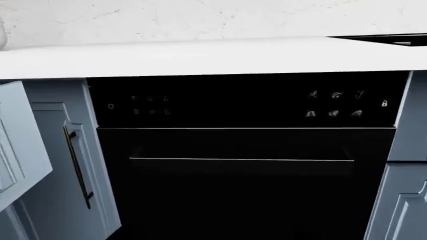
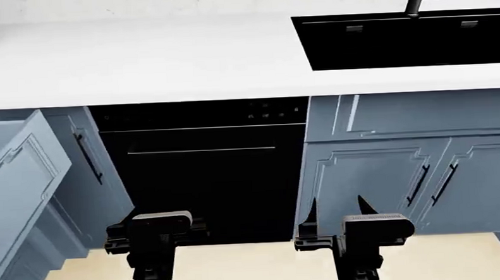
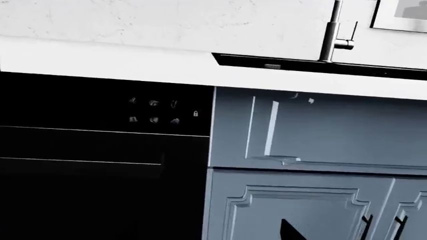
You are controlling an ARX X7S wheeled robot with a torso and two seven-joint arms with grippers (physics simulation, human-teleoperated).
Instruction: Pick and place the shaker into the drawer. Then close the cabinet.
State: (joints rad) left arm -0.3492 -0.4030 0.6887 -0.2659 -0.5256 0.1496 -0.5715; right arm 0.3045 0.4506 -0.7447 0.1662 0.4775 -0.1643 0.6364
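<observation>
While both arms hang low before the black oven front [image 2: 205,173], the right gripper [image 2: 336,207] stands with its fingers apart and empty; the left gripper [image 2: 150,230] I cannot tell. Further, the drawer [image 2: 16,182] stands pulled out at the counter's [image 2: 145,62] left end. The shaker is not visible, so I judge nothing is picked; next the robot must find it.

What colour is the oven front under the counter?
Black, the oven front shows best in the left wrist view.
</observation>
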